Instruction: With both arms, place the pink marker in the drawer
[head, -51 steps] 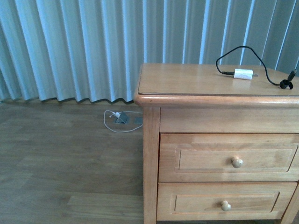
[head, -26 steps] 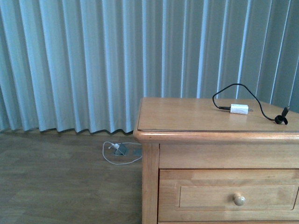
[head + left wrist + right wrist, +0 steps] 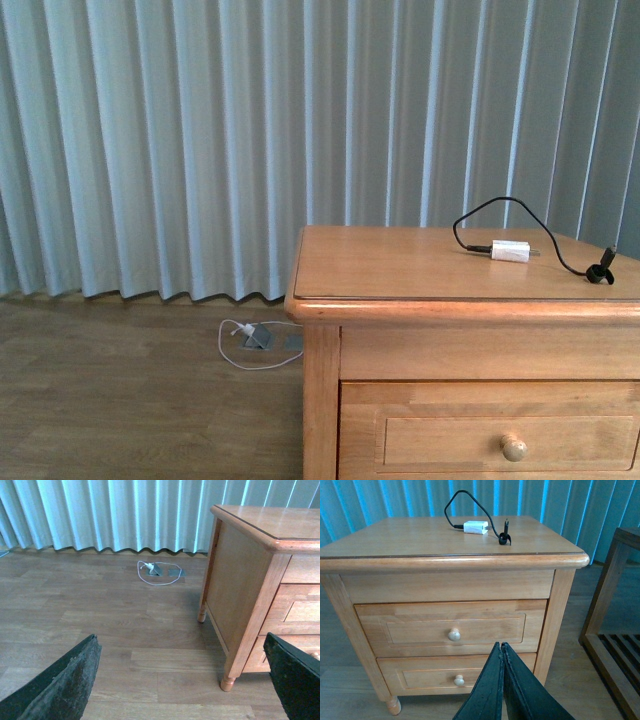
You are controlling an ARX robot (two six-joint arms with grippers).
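Observation:
The pink marker is out of view in every picture. The drawer (image 3: 485, 627), the upper of the cabinet's two, is shut, with its round knob (image 3: 453, 634) facing my right gripper (image 3: 501, 645). That gripper is shut with nothing in it, and it hangs in front of the cabinet, apart from it. The front view shows only the drawer's (image 3: 500, 440) upper part and neither arm. My left gripper (image 3: 180, 680) is wide open over the wood floor, to the side of the cabinet (image 3: 240, 590), with both fingers (image 3: 65, 685) empty.
A white charger block (image 3: 475, 527) with a black cable lies on the cabinet top (image 3: 400, 265). The lower drawer (image 3: 470, 675) is shut. A white cord and floor plate (image 3: 255, 338) lie near the curtain. A dark wooden frame (image 3: 610, 605) stands beside the cabinet.
The front view has risen: the cabinet sits lower in the picture and the lower drawer has dropped out of it. Nothing on the cabinet has moved.

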